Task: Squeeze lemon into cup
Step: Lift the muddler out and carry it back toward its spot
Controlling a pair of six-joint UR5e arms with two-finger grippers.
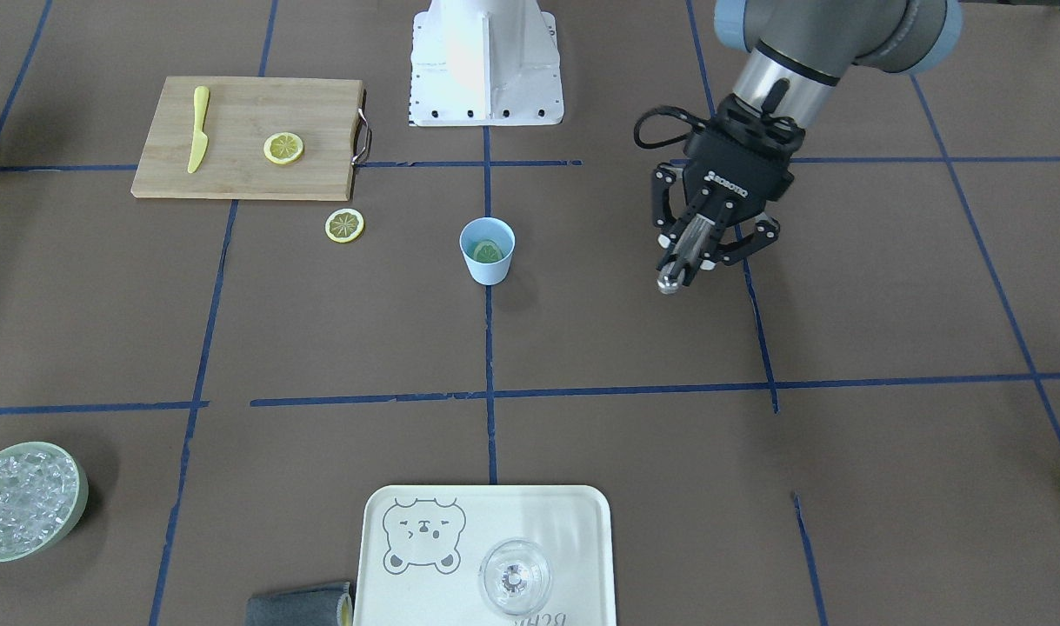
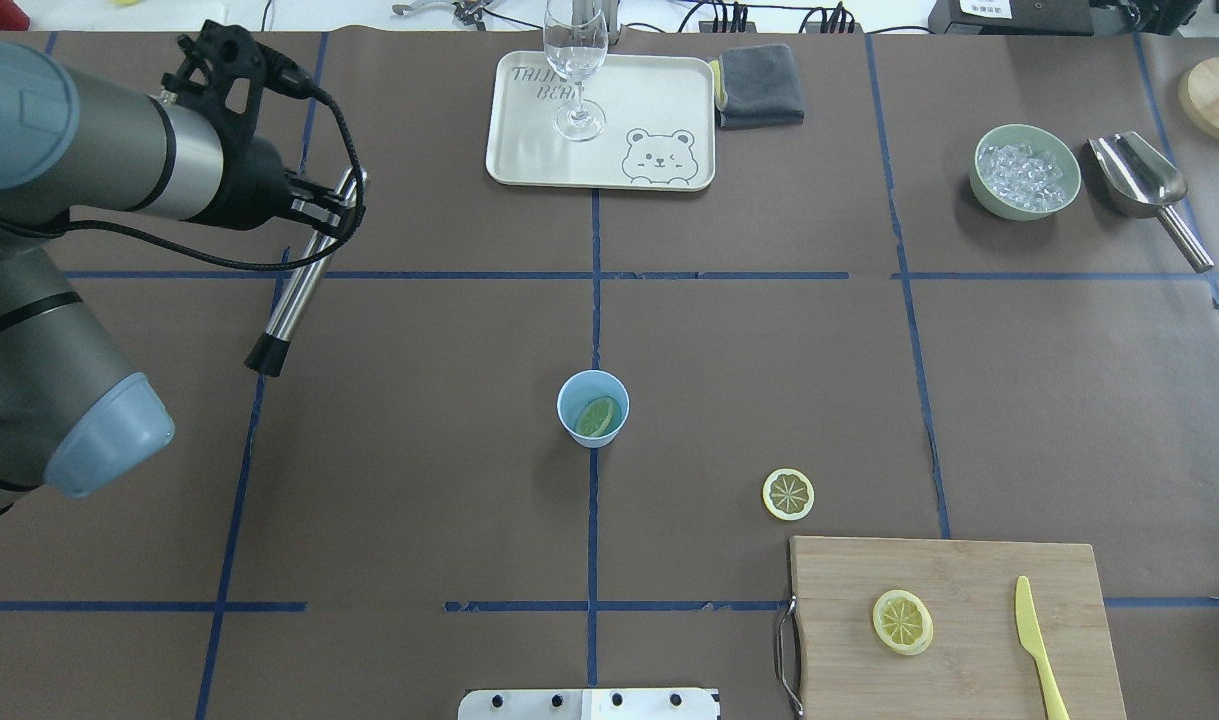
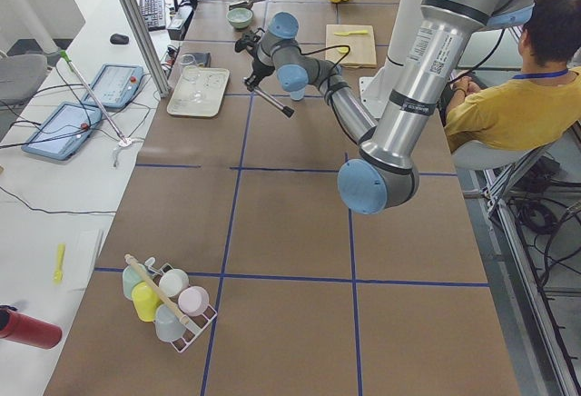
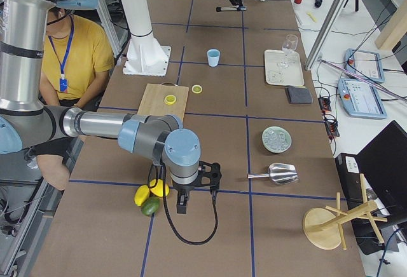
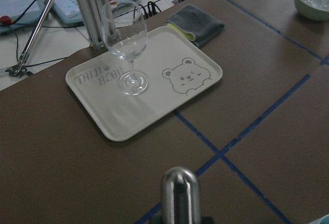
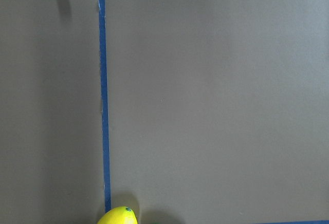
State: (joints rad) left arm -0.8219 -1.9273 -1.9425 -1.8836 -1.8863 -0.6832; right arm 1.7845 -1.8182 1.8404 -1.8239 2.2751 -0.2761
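Lemon slice [image 1: 487, 252] lies inside tapered pale-blue cup [image 1: 486, 271] — left hand [image 1: 691, 254] clamps a smooth steel rod [image 2: 299, 280]; right hand [image 4: 183, 206] open and empty.

The left arm [image 2: 79, 165], at the upper left of the overhead view, is a silver-grey tube with pale blue joint caps [image 2: 109, 435]. A black cable [image 2: 199, 264] loops below its wrist. The left gripper [image 1: 688, 259] is black, with white lettering that apparently reads ROBOTIQ. The white base [image 1: 486, 78], at the top centre of the front-facing view, carries a row of dark screws [image 1: 470, 113].
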